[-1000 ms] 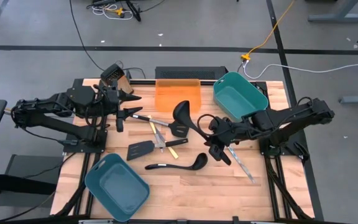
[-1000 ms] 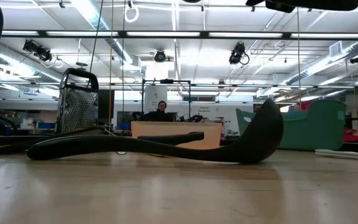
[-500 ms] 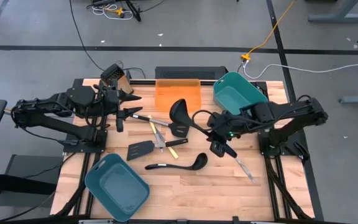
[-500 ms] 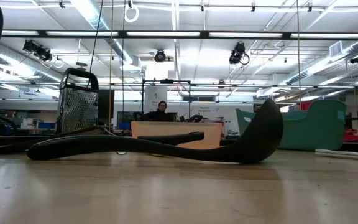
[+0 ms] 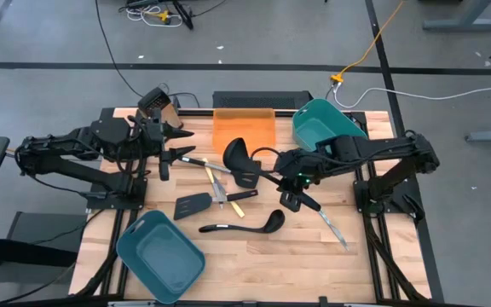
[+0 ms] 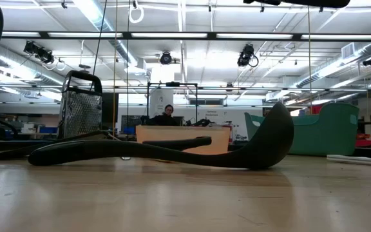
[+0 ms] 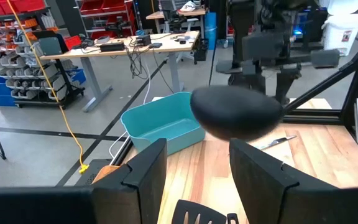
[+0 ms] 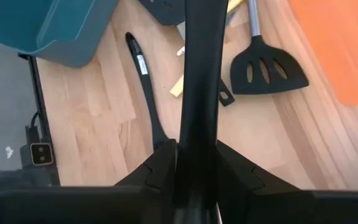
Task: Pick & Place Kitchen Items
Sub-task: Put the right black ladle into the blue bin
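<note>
- Your right gripper (image 5: 286,176) is squeezed tight on the handle of a black ladle (image 5: 239,154) (its bowl sticks out over the table's middle, close to the orange tray (image 5: 244,128)).
- Your left gripper (image 5: 174,145) waits with fingers apart at the table's left.
- Another ladle (image 5: 244,225) lies flat nearby.

Free wood (image 5: 254,264) front-centre btwn bin (image 5: 159,255) & cutlery (image 5: 332,226)

Black ladle (image 5: 242,159) aloft in right claw (image 5: 290,177); other utensils (image 5: 220,189) mid-table.
</note>
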Motion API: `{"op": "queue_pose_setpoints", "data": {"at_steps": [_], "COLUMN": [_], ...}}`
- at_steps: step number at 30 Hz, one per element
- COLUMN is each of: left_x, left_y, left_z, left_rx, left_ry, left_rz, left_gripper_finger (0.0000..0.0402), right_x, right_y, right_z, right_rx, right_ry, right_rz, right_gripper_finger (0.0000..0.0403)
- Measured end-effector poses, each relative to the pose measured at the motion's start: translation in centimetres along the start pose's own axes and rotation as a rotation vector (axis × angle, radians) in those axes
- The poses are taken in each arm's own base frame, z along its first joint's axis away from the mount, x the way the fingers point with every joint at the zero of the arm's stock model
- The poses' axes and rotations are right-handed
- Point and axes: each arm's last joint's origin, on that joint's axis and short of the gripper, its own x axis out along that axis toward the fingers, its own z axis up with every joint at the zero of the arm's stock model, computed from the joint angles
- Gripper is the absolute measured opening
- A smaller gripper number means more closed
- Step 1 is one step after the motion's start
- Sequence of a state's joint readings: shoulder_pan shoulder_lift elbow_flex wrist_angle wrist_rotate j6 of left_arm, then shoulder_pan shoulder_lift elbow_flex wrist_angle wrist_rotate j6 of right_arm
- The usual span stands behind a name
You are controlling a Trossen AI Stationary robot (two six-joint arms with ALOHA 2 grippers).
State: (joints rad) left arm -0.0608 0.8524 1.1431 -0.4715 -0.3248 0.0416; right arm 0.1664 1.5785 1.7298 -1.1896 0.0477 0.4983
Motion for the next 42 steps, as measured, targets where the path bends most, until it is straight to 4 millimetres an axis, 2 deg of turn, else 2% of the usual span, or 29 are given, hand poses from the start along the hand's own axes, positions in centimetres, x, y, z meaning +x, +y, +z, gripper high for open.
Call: {"op": "queue_pose_setpoints", "data": {"at_steps": [15, 23, 37, 42], "left_x": [0.0, 0.0, 0.0, 0.0], "left_y": [0.0, 0.0, 0.0, 0.2], "left_z": [0.2, 0.2, 0.2, 0.2], "left_rx": [-0.006, -0.006, -0.004, 0.150], "left_ry": [-0.018, -0.017, -0.017, -0.009], "left_rz": [0.001, 0.001, 0.001, 0.060], "left_gripper_finger": [0.0181, 0.0181, 0.0181, 0.0181], "right_x": [5.3, 5.6, 5.6, 5.6], "right_y": [-1.8, -2.7, -2.7, -2.7], "right_z": [2.1, 2.9, 2.9, 2.9], "right_rx": [-0.022, -0.012, -0.015, -0.013], "right_ry": [0.095, 0.060, 0.060, 0.059], "right_rz": [-0.074, -0.077, -0.073, -0.073], "right_gripper_finger": [0.0088, 0.0088, 0.0088, 0.0088]}}
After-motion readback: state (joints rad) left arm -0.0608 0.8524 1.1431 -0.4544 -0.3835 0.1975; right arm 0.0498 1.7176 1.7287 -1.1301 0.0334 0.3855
